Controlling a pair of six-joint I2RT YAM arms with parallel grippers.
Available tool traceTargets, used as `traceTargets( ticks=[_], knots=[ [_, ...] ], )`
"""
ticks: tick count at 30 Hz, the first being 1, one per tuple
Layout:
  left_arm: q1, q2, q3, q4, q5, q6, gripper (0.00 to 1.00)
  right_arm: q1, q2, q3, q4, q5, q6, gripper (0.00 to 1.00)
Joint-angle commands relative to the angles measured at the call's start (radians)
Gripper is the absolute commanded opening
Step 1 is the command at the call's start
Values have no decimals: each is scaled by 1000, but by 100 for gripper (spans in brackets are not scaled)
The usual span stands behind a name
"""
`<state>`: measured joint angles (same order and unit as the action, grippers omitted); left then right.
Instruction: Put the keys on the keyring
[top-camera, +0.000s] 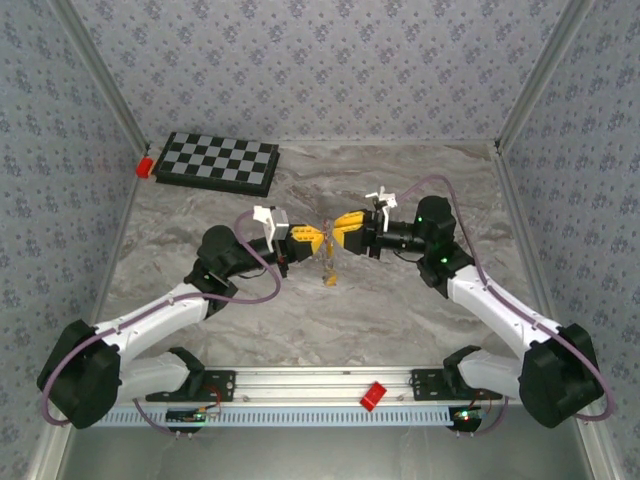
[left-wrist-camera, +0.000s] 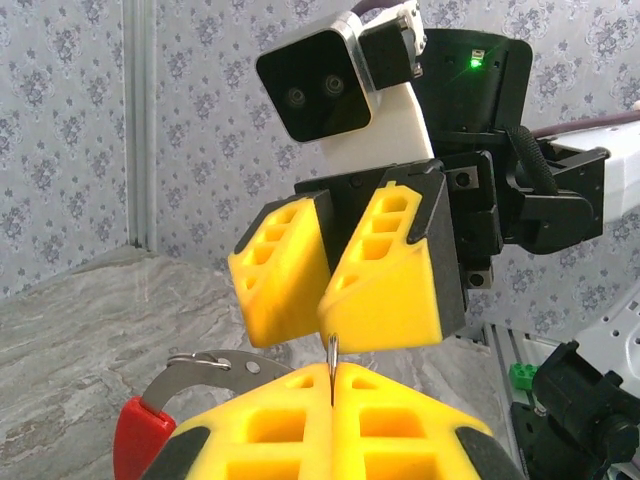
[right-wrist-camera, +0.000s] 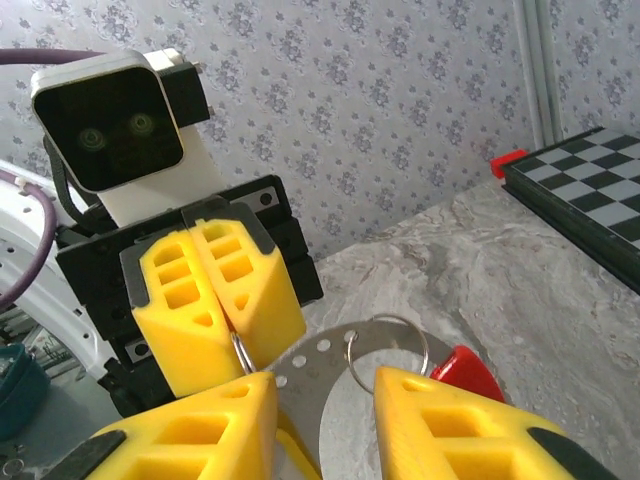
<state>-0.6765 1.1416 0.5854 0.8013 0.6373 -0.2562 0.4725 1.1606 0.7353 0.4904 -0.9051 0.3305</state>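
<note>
Left arm (top-camera: 160, 312): reaches from its near-left base forward to a raised elbow; the wrist then turns toward the middle of the bench
Right arm (top-camera: 495, 300): mirrors it from the near-right base; the wrist points leftward
Left gripper (top-camera: 316, 238): yellow fingers (right-wrist-camera: 185, 300) pressed flat together, no gap between them
Right gripper (top-camera: 342, 224): yellow fingers (left-wrist-camera: 385, 290) parted, a narrow gap between the tips
Meeting: the two grippers face each other tip to tip, very close, above mid-bench
</note>
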Motion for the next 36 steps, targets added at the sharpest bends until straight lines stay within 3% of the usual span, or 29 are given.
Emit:
traceTargets(
  ticks=[1,27,36],
  knots=[
    [-9,3,28,61,-10,-7,0,7,14,-5,75,-41,50,30],
    [-8,0,28,77,-49,-14,0,12,32,-44,45,-40,32,26],
    [-8,0,23,73,-59,-9,0,-23,-18,-112,198,-15,131,35]
  ],
)
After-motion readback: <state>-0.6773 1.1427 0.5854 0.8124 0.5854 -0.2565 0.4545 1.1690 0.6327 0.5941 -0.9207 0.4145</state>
